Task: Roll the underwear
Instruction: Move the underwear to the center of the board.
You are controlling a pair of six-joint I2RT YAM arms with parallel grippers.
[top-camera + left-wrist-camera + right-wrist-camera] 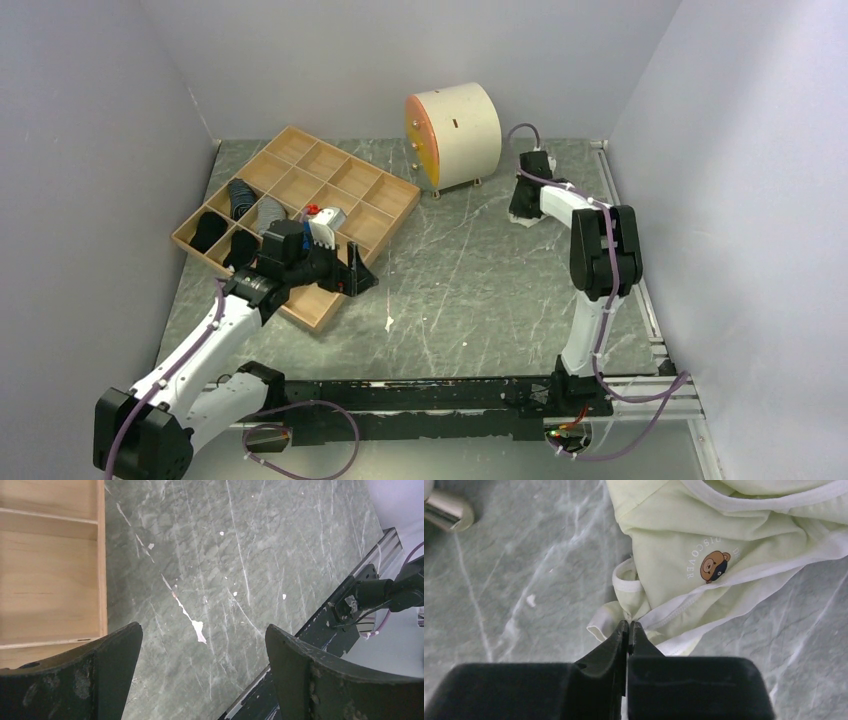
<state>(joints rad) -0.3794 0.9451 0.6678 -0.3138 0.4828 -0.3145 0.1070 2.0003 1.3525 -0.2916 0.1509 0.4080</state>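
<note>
Pale yellow-green underwear with white trim and a small bear print lies crumpled on the grey marbled table, filling the upper right of the right wrist view. My right gripper is shut on its near white-trimmed edge, the fabric pinched between the two black fingertips. In the top view that gripper is down at the table at the far right, and only a sliver of the underwear shows beneath it. My left gripper stands open over bare table beside the wooden tray, nothing between its fingers.
A wooden compartment tray sits at the left, with dark rolled garments in its left cells. A cream drum with an orange face stands at the back centre. A metal foot of that drum is near the underwear. Grey walls enclose the table.
</note>
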